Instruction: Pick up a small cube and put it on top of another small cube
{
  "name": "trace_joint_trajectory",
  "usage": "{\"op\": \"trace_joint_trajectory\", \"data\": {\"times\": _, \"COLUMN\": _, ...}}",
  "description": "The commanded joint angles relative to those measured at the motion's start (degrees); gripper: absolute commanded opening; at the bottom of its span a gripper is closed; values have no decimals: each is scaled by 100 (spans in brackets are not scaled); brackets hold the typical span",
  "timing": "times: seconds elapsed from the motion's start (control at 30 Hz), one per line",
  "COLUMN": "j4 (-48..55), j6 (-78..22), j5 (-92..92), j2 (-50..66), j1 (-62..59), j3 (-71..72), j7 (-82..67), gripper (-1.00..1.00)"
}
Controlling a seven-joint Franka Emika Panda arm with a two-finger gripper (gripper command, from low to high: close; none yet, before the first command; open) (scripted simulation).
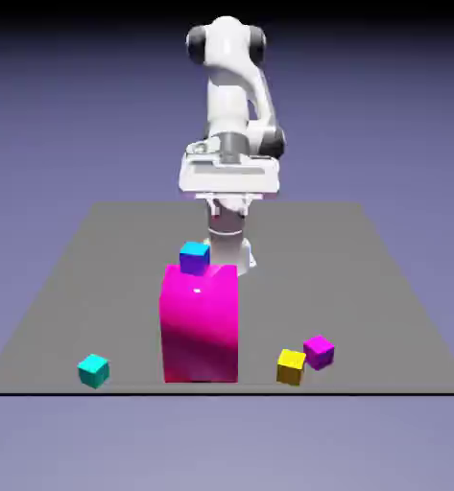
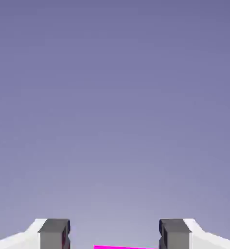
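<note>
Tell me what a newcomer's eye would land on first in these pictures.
First, the tall magenta block standing near the table's front edge, with a small blue cube just behind its top. Next, the white arm rising behind it. The end effector is open and empty; the hand view shows mostly backdrop.

Arm (image 1: 232,105) folded high at table's (image 1: 394,288) far edge, hand (image 1: 227,175) level, well above everything. Fingers not resolvable here. Big magenta block (image 1: 201,324) centre, blue cube (image 1: 194,257) at its top rear-left, on it or behind, can't tell. Cyan cube (image 1: 93,370) front left. Yellow cube (image 1: 291,366) touching purple cube (image 1: 319,351) front right.
</note>
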Motion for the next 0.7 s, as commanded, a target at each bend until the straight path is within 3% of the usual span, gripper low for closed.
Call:
{"op": "trace_joint_trajectory", "data": {"times": 0.0, "j4": 96, "j6": -90, "j5": -120, "j2": 204, "j1": 199, "j3": -77, "j7": -250, "gripper": 0}}
{"op": "trace_joint_trajectory", "data": {"times": 0.67, "j4": 2006, "j6": -1894, "j5": -2512, "j2": 4278, "j1": 4166, "j3": -1614, "j7": -5233, "gripper": 0}}
